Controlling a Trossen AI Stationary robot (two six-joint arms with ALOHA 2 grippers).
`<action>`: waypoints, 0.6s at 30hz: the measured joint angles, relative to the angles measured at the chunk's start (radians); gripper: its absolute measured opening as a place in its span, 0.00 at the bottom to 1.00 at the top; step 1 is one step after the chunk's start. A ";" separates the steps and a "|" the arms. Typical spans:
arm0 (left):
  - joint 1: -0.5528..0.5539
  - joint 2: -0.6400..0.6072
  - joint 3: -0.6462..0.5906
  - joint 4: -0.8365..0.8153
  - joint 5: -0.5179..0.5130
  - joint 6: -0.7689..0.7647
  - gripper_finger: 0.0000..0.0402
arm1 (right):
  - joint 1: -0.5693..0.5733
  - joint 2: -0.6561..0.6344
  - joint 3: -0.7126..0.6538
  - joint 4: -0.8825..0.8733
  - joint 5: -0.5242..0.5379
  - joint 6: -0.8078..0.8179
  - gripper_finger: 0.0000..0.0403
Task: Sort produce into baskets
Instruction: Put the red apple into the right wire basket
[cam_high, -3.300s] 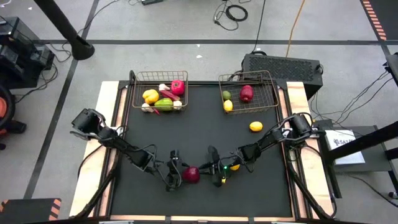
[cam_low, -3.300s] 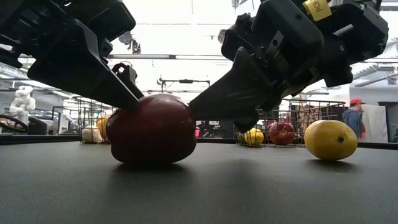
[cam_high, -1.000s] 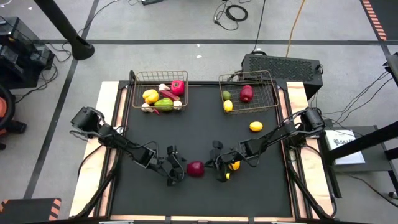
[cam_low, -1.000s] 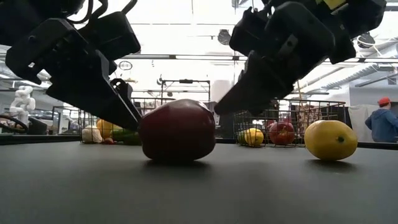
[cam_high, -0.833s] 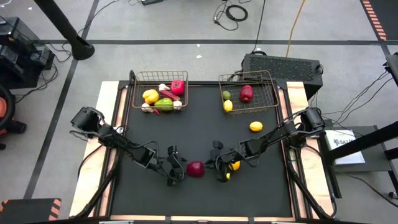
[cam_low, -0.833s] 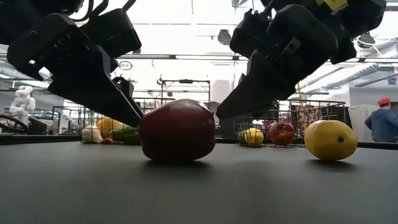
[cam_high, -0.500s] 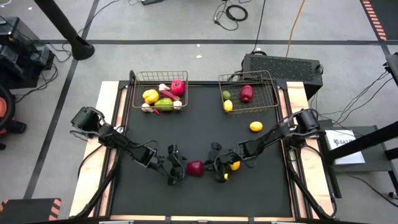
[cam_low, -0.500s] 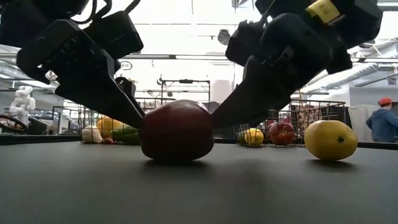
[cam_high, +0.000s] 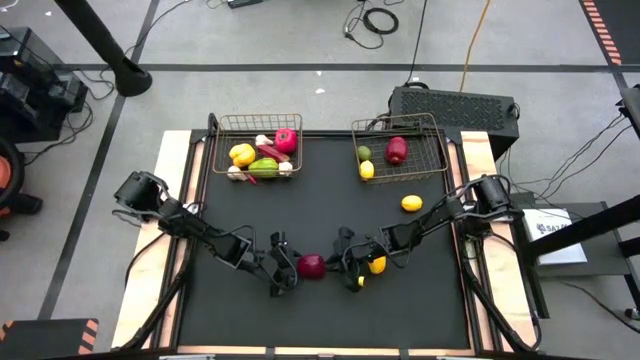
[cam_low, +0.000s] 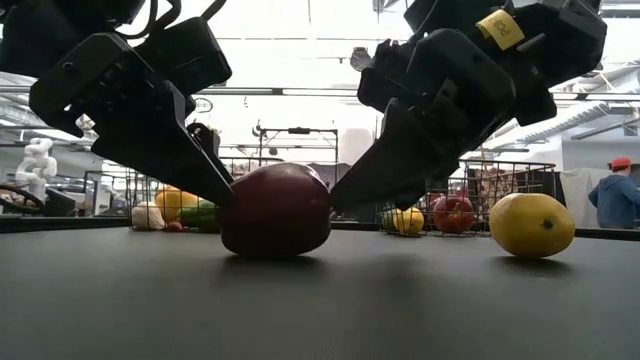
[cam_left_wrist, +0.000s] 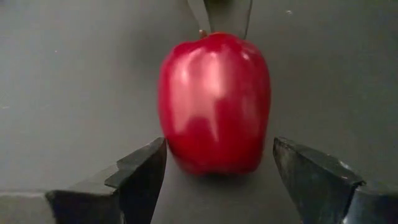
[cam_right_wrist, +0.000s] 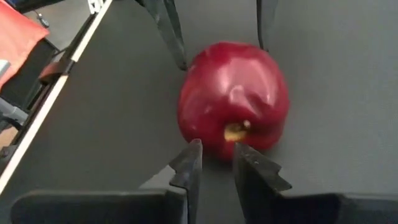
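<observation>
- The red apple (cam_high: 311, 265) is sitting on the black table (cam_high: 320, 210) near its front edge, between the two grippers and well apart from both baskets (cam_high: 256, 145).
- The left gripper (cam_left_wrist: 217, 171) is standing wide open, its fingers flanking the apple without closing on it.
- The right gripper (cam_right_wrist: 213, 163) is showing only a narrow gap and holding nothing, its tips at the apple's stem end.
- The apple is looking glossy, rigid and probably light; it is likely to roll or slip, so a grip across its widest part seems safest.
</observation>
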 joint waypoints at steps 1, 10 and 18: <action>0.000 0.000 0.000 0.000 0.000 0.000 0.74 | -0.001 0.000 0.000 0.005 0.000 0.002 0.21; 0.005 0.000 0.000 0.003 0.001 0.034 0.74 | -0.016 0.000 0.000 0.031 0.003 0.002 0.24; 0.009 0.000 0.000 0.002 0.007 0.051 0.74 | -0.037 -0.002 0.000 0.029 -0.003 -0.014 0.26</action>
